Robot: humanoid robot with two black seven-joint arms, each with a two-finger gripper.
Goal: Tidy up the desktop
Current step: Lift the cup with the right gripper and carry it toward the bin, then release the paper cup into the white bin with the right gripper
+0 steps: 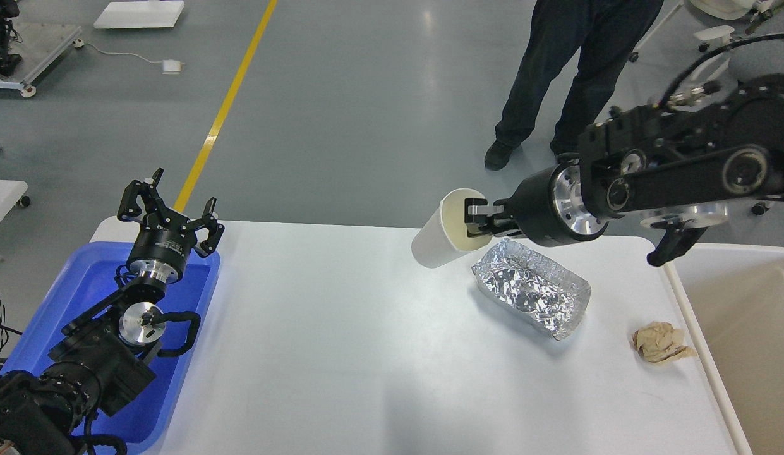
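grey floor surrounds the white desktop (341,354), spread wide below. right gripper (479,218) pinches a white paper cup (441,239) by its rim above a foil tray (532,287); left gripper (167,205) hangs spread over the blue tray (82,284).

A single head camera looks forward and steeply down over the desktop (341,354), fairly near. Its left edge, right edge and far edge show; grey floor (366,95) lies beyond.
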